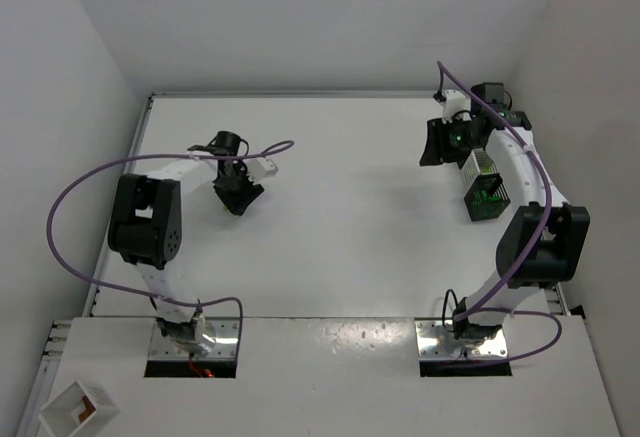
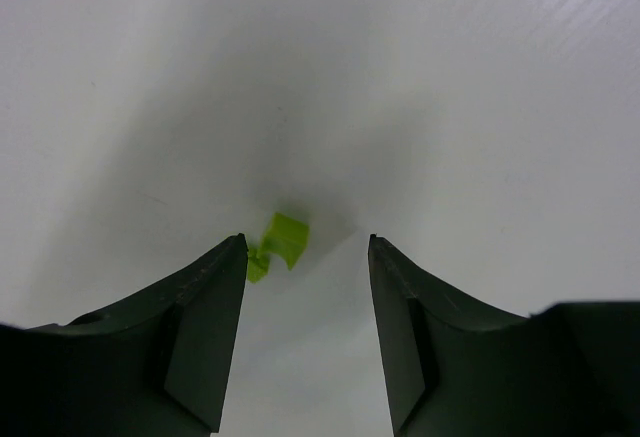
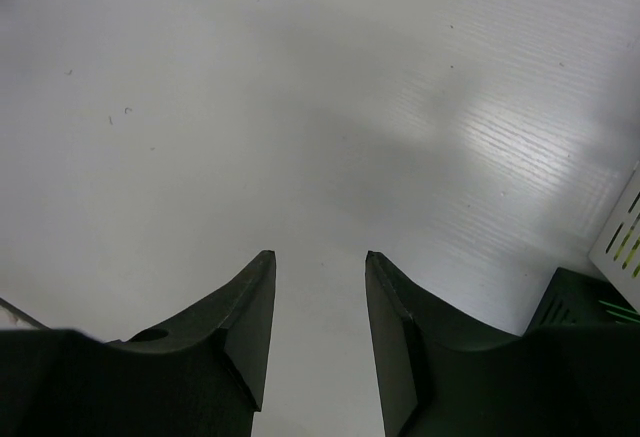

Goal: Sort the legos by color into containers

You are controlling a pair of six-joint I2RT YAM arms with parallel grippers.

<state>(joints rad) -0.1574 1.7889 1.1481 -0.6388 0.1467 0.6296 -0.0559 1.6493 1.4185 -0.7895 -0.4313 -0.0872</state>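
Your left gripper (image 2: 306, 241) hangs over the left half of the desk (image 1: 350, 217), about midway between its near and far edges, jaws spread. A lime lego (image 2: 280, 241) lies on the desk at the fingertips, inside the gap but close against the picture-left finger (image 2: 205, 307), whose tip hides its lower corner; the wrist view does not show whether the two touch. From above, the lego is hidden under the gripper. Your right gripper (image 3: 320, 257) hangs near the far right corner, its jaws also parted, with bare desk showing between them. Just beside it, along the right edge, is a dark bin (image 1: 488, 200) with green showing inside. A pale slatted wall (image 1: 480, 165) adjoins its far side, and it is unclear whether that belongs to the same bin or to a second one. In the right wrist view the bin crowds the lower right corner, close to that finger. Purple cable (image 1: 62, 207) loops out wide from each arm. A white box (image 1: 78, 409) with a brown inside sits at the near left corner, beside the left arm's base, well apart from both grippers.
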